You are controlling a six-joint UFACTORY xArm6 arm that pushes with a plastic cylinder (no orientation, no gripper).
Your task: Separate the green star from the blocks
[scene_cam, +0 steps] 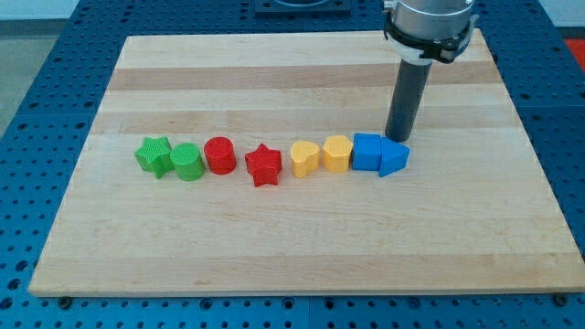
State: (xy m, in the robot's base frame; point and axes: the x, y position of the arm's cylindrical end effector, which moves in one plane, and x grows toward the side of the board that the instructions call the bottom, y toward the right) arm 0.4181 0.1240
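The green star [154, 155] lies at the left end of a row of blocks across the middle of the wooden board [302, 73]. It touches a green cylinder [187, 162] on its right. Then come a red cylinder [220, 154], a red star [263, 164], a yellow heart [304, 157], a yellow block [337, 153], a blue cube [366, 151] and a blue triangular block [394, 158]. My tip [398, 137] stands at the row's right end, just above the blue blocks in the view, far from the green star.
The board lies on a blue perforated table [37, 55]. The arm's grey housing [430, 23] hangs over the board's top right corner.
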